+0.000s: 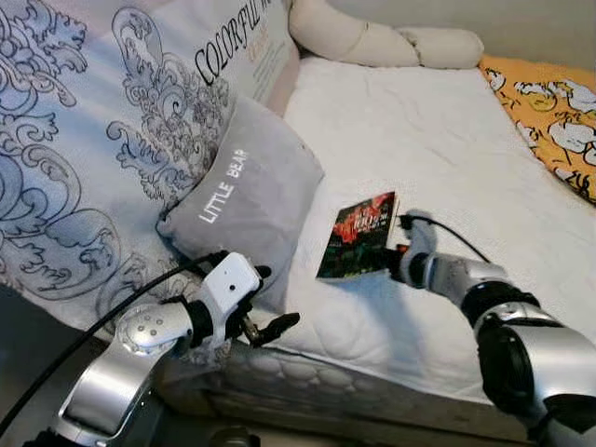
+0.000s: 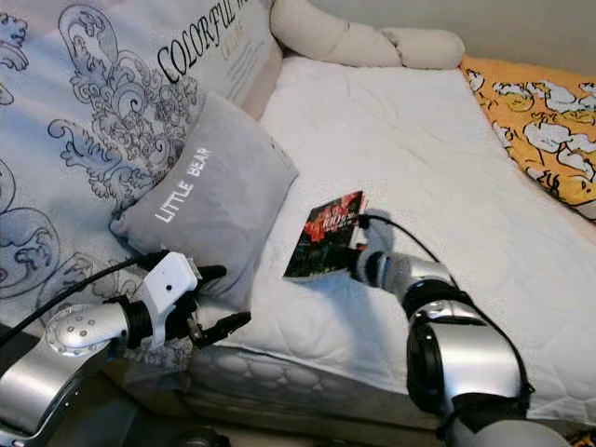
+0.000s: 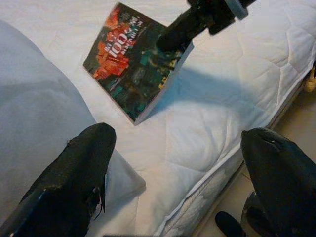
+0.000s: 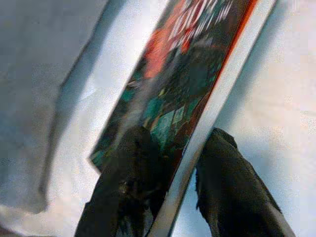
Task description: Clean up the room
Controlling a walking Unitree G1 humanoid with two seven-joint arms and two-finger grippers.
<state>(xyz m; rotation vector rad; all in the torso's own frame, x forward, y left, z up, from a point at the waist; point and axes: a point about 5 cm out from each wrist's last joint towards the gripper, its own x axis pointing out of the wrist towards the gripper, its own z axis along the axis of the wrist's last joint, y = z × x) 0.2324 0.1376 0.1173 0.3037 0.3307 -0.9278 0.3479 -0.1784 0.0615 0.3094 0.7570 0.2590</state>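
Dark-covered book (image 1: 358, 235) sits tilted on the white mattress (image 1: 438, 158) beside the grey pillow (image 1: 247, 200), your right pincer (image 4: 180, 163) clamped on its edge, left pincer (image 1: 263, 303) spread idle at the bedside; lift-off and stowing remain.

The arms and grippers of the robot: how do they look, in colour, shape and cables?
Both arms are silver metal with rounded shells and black joint rings. The left arm has round bolts on its elbow cap, a white boxy wrist block, and a black cable running along it. The right arm has a thin black cable looping near its wrist. The left gripper and the right gripper each have two long, black, matte fingers.
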